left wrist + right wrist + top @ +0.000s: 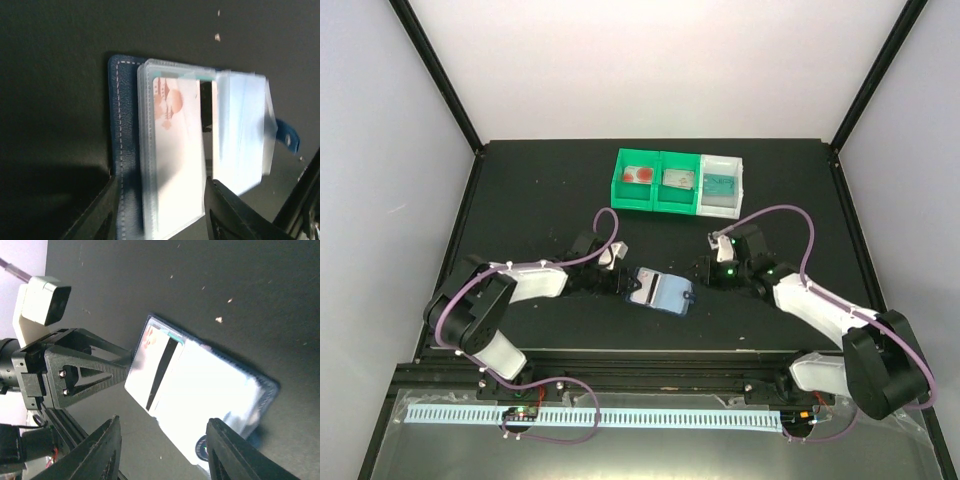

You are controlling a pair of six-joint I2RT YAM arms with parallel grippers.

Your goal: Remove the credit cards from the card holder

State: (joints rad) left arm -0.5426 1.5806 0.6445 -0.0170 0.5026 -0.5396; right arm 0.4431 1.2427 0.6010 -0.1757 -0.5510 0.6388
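Note:
The card holder [661, 291] lies open on the black table between my two grippers. In the left wrist view its navy cover [119, 125] is at the left, with clear pockets fanned out to the right. A white credit card with a red pattern [176, 145] sits in the top pocket. My left gripper [161, 180] is open and straddles that pocket leaf, its fingers close to both edges. My right gripper [164, 420] is open over the holder's [200, 385] other side, next to the snap tab [204, 449]. Nothing is held.
At the back stand two green trays [656, 200] and a white tray [735, 165]. They hold a white card with red circles [640, 175], a greyish card [678, 179] and a teal card [720, 184]. The left gripper [85, 372] shows in the right wrist view.

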